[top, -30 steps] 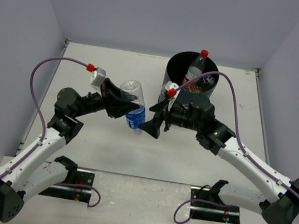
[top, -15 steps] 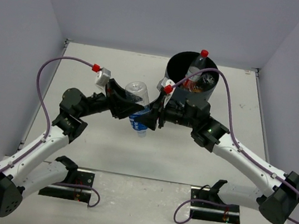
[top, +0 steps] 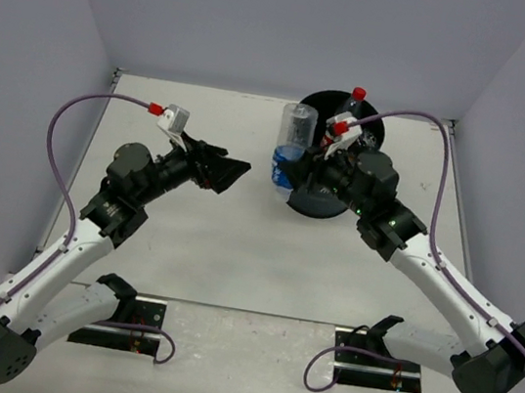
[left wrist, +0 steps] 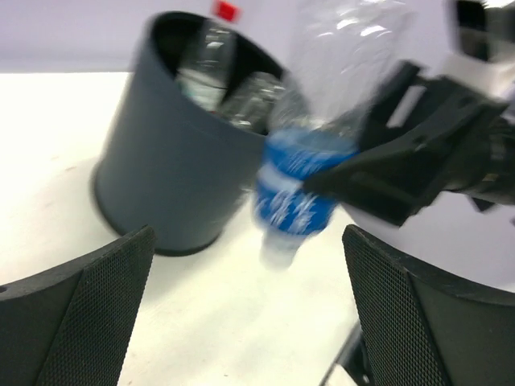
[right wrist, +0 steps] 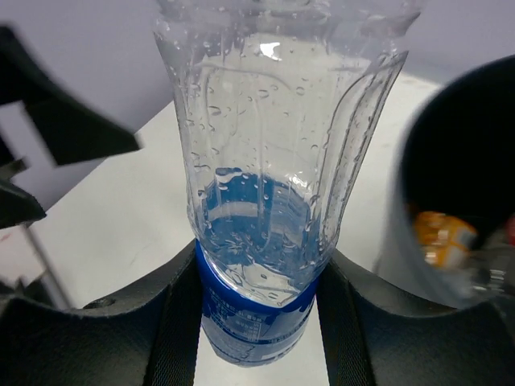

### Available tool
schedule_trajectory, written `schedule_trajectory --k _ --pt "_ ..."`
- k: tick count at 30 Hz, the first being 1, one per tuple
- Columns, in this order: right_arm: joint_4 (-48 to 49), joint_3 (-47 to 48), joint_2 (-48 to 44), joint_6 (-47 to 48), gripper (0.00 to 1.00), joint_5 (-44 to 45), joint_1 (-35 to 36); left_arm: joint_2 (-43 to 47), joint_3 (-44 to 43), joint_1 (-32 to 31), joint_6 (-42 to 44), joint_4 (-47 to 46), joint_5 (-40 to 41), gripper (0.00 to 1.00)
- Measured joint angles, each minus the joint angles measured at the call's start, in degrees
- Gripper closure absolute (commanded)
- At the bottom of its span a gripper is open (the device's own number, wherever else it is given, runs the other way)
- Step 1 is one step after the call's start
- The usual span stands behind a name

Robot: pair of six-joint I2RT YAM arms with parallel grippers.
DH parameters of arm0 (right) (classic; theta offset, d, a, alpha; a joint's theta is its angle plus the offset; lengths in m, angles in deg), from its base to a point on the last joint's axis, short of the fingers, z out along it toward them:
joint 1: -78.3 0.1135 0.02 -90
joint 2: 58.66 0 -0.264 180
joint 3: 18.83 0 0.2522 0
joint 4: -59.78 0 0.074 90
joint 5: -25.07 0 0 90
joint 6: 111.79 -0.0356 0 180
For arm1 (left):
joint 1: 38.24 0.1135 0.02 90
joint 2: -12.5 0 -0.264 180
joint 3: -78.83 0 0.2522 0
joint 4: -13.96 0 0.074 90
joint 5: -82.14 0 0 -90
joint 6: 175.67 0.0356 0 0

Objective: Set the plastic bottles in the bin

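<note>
Our left arm (top: 89, 230) reaches forward and inward, and our left gripper (top: 223, 166) is spread wide, gripping nothing. Our right arm (top: 447, 283) stretches forward, with our right gripper (top: 291, 173) clamped on the blue-labelled bottle (top: 298, 128).

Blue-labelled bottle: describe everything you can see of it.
The blue-labelled bottle is clear, ribbed plastic with droplets inside and a blue label wrapped round its lower part. It looks empty. It stands roughly upright, wide clear end up and narrow end down, held above the table. The right gripper clamps it from both sides at the label. It hangs just beside the bin, close to its wall, not over the opening. The left gripper is open and clear of it.
</note>
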Motion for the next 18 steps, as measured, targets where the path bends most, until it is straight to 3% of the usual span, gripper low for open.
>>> schedule_trajectory --k 6,12,17,18 --pt "-0.80 10.09 0.90 1.93 0.69 8.88 -6.95 -1.84 -1.88 0.06 -0.49 13.47 20.26 0.00" --pt "1.31 21.80 8.58 3.75 0.66 12.15 -11.56 -2.83 -1.89 0.43 -1.31 20.74 31.85 0.00" --pt "1.64 24.15 16.43 4.71 0.56 11.83 -12.34 -2.79 -1.87 1.41 -1.80 22.44 35.80 0.00" --pt "1.57 24.04 17.89 4.73 0.47 11.59 -12.32 -2.77 -1.87 1.64 -1.84 22.60 36.33 0.00"
